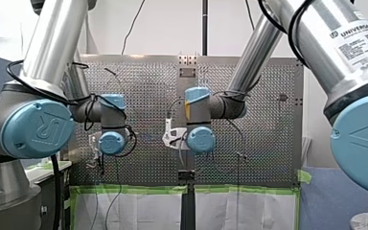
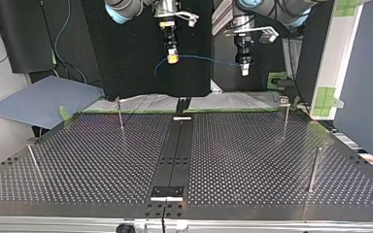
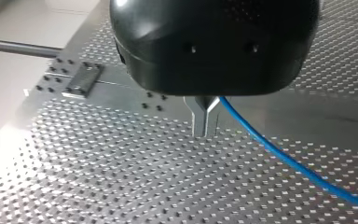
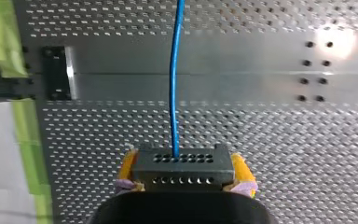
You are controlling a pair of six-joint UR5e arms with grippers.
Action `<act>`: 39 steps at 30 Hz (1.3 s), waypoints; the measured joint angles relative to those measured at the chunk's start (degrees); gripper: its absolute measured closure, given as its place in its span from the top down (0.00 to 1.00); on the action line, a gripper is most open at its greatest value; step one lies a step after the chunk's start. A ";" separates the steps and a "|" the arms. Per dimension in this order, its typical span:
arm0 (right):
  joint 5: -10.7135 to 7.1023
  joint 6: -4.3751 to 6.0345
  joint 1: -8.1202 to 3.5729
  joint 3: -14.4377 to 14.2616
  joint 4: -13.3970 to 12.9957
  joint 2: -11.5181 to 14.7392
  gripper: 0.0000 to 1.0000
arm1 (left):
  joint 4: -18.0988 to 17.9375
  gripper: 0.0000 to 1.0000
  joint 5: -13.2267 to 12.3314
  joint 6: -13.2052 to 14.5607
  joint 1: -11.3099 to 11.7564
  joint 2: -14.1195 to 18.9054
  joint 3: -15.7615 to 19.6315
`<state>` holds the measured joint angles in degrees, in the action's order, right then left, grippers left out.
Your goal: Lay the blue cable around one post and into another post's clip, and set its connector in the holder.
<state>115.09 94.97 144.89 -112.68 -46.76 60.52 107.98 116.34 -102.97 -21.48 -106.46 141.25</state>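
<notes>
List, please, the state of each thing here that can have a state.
my left gripper: fingers shut on the blue cable.
my right gripper: fingers shut on the connector.
blue cable: spanning the air between both grippers, not yet routed.
connector: held above the table.
posts: upright, bare.

Here's our right gripper (image 4: 184, 164), yellow pads (image 4: 127, 165) clamped on either side of the dark connector (image 4: 182, 175) with its two rows of small holes. The blue cable (image 4: 174, 84) leaves the connector's far face and runs straight ahead over the perforated table (image 4: 242, 130), crossing a smooth metal strip (image 4: 242, 70). At one end of that strip sits a black block (image 4: 56, 72), right beside green tape (image 4: 4, 42).
</notes>
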 joint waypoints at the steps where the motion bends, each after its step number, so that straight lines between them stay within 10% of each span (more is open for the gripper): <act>1: -0.06 -0.13 -0.23 0.14 0.06 0.54 0.00 | 0.43 0.00 0.05 -0.02 0.07 0.45 -0.41; 14: -0.88 -0.89 -2.26 1.86 2.76 6.85 0.00 | 6.76 0.00 1.21 0.93 1.74 6.78 -1.69; 39: -8.05 -2.14 -4.49 9.00 9.93 17.82 0.00 | 18.61 0.00 1.30 -2.35 5.82 18.63 -7.02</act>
<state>107.04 92.83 140.40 -103.68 -36.83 78.35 126.58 117.64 -105.32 -15.66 -87.83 134.23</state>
